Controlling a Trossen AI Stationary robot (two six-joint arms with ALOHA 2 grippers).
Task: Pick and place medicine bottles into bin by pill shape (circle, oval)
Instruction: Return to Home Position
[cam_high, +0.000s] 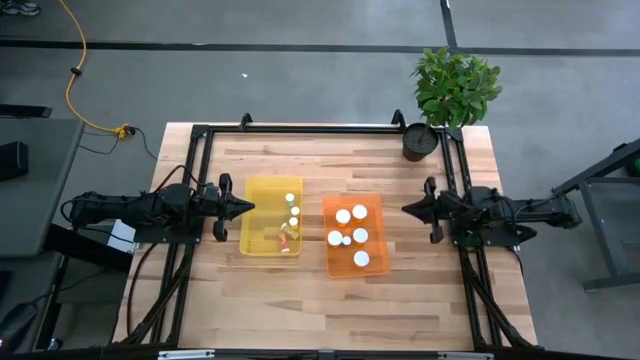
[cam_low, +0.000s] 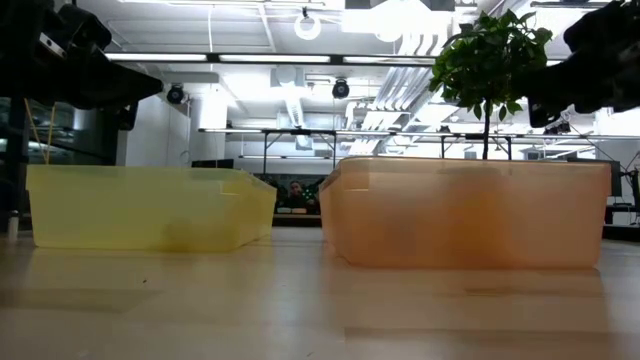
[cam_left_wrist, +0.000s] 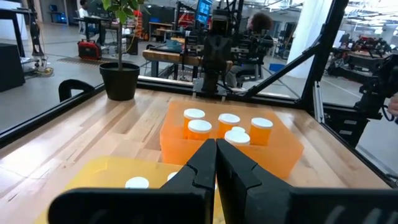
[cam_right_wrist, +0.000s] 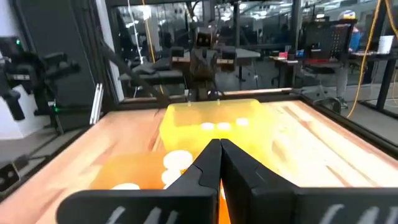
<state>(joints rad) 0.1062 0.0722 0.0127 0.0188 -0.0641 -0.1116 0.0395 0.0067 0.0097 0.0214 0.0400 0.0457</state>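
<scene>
The wooden surface (cam_high: 300, 310) is seen bare of loose bottles in the high view. Two bins are set side by side at its middle: the yellow bin (cam_high: 270, 181) nearer the left arm, the orange bin (cam_high: 372, 205) nearer the right. A potted plant (cam_high: 455, 85) is stood at the far right corner.

The left gripper (cam_high: 248, 206) is held just beside the yellow bin's outer wall and the right gripper (cam_high: 406, 208) a little apart from the orange bin. Both are raised off the surface. Each pair of fingers (cam_left_wrist: 202, 165) (cam_right_wrist: 233, 165) is pressed together with nothing between them.

Little is judged left to go wrong. A bin could be clipped and shoved if an arm were swung low, since the left fingertips lie close to the yellow wall. Such a knock would likely topple the standing bottles. Pill shape cannot be read here, so sorting cannot be checked.

About six bottles (cam_high: 360, 235) are stood in the orange bin, caps up and long axes vertical. In the yellow bin, several smaller caps (cam_high: 293, 210) are lined along the side nearer the orange bin, mostly upright. One at the near end may be lying down, though that cannot be told.
</scene>
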